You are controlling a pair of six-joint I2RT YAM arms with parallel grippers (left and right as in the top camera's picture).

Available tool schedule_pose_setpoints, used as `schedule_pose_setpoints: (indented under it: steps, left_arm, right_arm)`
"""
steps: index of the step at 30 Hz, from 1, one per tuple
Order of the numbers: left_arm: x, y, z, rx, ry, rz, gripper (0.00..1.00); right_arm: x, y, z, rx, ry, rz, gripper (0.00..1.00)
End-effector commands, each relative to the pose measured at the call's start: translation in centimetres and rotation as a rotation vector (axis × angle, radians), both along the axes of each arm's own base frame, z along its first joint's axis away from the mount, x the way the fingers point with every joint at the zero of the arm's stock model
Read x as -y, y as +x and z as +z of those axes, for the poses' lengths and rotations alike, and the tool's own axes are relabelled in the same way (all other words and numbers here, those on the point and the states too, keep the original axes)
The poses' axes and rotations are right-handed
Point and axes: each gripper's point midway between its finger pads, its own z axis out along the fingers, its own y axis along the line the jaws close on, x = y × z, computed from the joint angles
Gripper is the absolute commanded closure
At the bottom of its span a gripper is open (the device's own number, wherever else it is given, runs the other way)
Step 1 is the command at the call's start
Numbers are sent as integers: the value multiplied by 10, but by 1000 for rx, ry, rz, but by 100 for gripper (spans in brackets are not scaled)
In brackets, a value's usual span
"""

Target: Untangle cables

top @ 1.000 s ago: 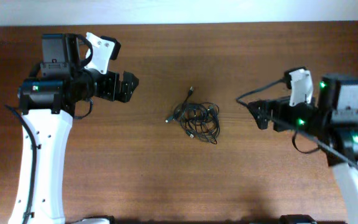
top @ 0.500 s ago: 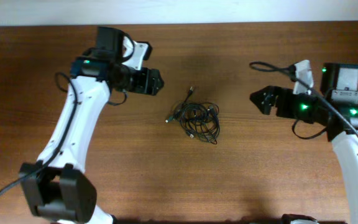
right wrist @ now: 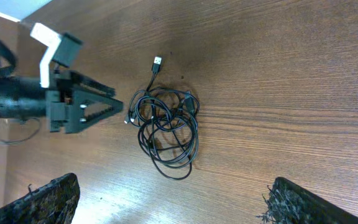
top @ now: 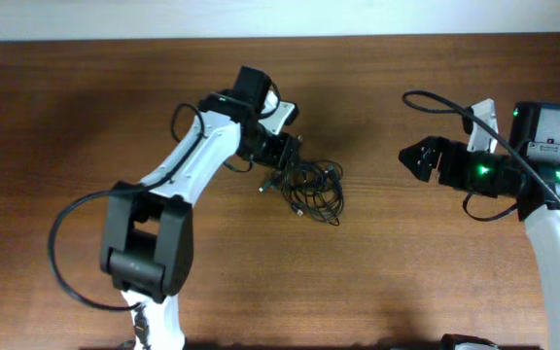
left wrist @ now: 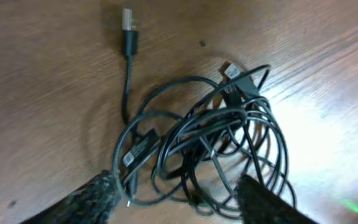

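Note:
The cables (top: pixel 309 187) lie as one tangled knot of thin black cords in the middle of the wooden table. One plug end sticks out toward the far side (top: pixel 299 141), another to the left (top: pixel 262 187). My left gripper (top: pixel 290 156) is open and right at the knot's upper left edge. In the left wrist view the knot (left wrist: pixel 210 143) lies in the middle of the frame, and its near loops lie between my open fingers (left wrist: pixel 179 199). My right gripper (top: pixel 411 157) is open and empty, well to the right of the knot. The right wrist view shows the knot (right wrist: pixel 166 130) ahead, with the left gripper (right wrist: pixel 98 107) beside it.
The wooden table (top: pixel 212 292) extends around the knot. A pale wall edge (top: pixel 280 17) runs along the far side. My left arm (top: pixel 188 180) stretches across the table's left half. My right arm base (top: pixel 552 204) stands at the right edge.
My left arm has swung right, from the far left to the knot's edge. My right gripper has sunk slightly. The knot has not moved.

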Motion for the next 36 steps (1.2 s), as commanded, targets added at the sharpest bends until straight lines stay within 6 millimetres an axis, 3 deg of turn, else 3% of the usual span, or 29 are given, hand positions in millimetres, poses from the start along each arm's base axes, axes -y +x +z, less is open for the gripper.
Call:
schedule_pose_setpoints:
  steps: [1,6,13,18,20,22,25,27,29,33,36]
  left_arm:
    - [3,11,-18,25,37,-21,48]
    - [2,16,-48,22,81,-48,65]
    - [17,4,-69,-7,94,-113,69]
    - [25,1,-71,1,98,-130,82]
    - [25,3,-71,9,96,-129,100]
    - [27,4,-70,13,88,-130,100]
    - [47,7,-38,13,-61,-153,100]
    - [59,17,11,44,-194,-166,100]
    - [57,25,57,94,-238,-162,100]
    - [54,20,106,149,-256,-164,100]
    - [59,4,139,158,-330,-193,100]
  right_arm:
    - [7,4,5,14,-34,-26,2]
    - [8,5,3,6,-38,-33,2]
    - [8,2,1,-6,-37,-33,2]
    - [8,2,1,-6,-37,-33,2]
    - [8,2,1,-6,-37,-33,2]
    - [7,2,1,-6,-36,-31,2]
    - [7,2,1,-6,-36,-31,2]
    - [7,2,1,-7,-36,-31,2]
    - [6,2,2,-5,-28,-26,2]
    - [-2,4,9,24,17,4,2]
    - [-15,10,24,91,84,58,2]
